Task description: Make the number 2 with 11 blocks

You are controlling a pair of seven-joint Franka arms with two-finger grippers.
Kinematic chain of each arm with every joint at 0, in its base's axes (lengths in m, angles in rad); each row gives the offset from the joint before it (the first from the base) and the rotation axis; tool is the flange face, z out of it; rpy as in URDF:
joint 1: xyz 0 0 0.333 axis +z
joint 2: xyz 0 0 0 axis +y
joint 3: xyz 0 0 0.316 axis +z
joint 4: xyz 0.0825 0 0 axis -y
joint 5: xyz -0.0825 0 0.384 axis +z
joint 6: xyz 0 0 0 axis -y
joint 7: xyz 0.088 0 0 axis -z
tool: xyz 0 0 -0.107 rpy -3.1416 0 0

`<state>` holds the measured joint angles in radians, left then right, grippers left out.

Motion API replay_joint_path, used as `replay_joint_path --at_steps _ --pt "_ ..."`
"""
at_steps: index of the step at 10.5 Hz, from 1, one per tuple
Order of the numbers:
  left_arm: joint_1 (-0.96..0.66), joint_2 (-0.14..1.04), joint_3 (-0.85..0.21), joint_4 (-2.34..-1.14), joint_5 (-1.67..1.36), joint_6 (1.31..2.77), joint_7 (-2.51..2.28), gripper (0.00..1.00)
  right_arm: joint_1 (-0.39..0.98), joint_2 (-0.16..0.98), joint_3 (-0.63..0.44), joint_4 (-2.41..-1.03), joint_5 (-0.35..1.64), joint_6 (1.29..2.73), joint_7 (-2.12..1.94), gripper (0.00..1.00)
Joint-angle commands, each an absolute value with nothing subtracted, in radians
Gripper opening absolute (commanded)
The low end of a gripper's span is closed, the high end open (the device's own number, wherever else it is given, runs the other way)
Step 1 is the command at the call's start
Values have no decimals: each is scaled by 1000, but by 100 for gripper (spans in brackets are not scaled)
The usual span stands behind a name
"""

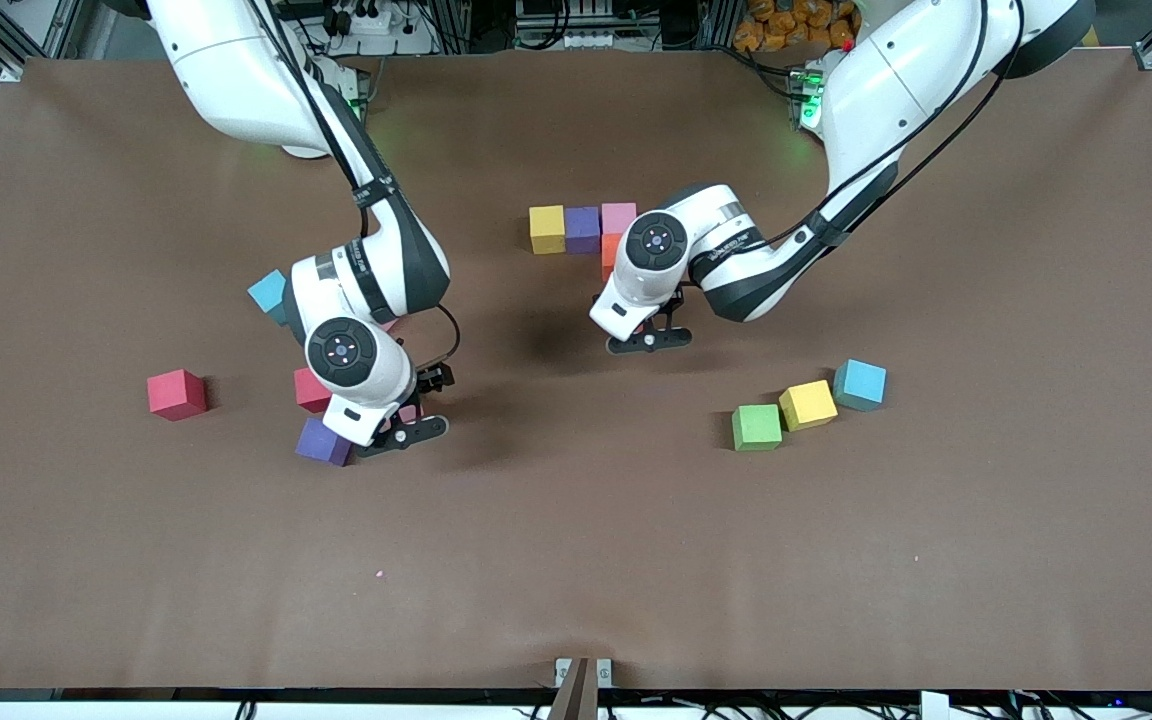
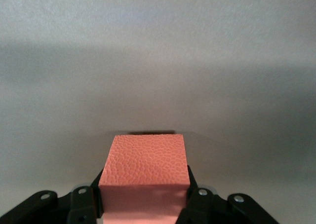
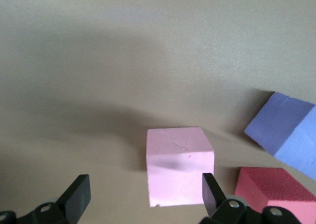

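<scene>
**Left gripper clamped on a salmon block, right gripper wide over a pink one**

The brown tabletop (image 1: 576, 560) carries the start of the number 2: a row of a yellow block (image 1: 547, 229), a purple block (image 1: 582, 229) and a pink block (image 1: 619, 217), touching side by side, with an orange block (image 1: 610, 254) just below the pink one, partly hidden by the left arm's wrist.

The left gripper (image 1: 648, 340) is low over the tabletop, just nearer the front camera than that row. Its fingers are closed on a salmon-coloured block (image 2: 145, 174), which fills the gap between the pads in the left wrist view.

The right gripper (image 1: 402, 432) is above a loose cluster toward the right arm's end of the tabletop. Its fingers (image 3: 78, 193) stand wide apart and hold nothing; a pale pink block (image 3: 179, 165) lies on the tabletop below them. Beside it lie a red block (image 1: 310, 391) and a violet block (image 1: 323, 441), with a light blue block (image 1: 269, 294) farther from the front camera. Another red block (image 1: 176, 393) sits alone, well apart.

Toward the left arm's end, a green block (image 1: 756, 427), a second yellow block (image 1: 807, 405) and a second light blue block (image 1: 859, 385) form a touching diagonal line.
</scene>
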<state>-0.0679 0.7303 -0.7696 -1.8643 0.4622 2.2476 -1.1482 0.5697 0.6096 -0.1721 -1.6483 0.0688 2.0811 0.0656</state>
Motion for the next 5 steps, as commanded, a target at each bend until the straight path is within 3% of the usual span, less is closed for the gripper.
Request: replay_joint_path --at_steps 1,5 --pt "-84 723 -767 -1879 489 2264 -1120 44 555 623 -160 -1708 28 2179 40 100" --pt "-86 727 -769 -1879 476 2266 -1118 43 526 620 -160 -1749 28 2232 -63 100"
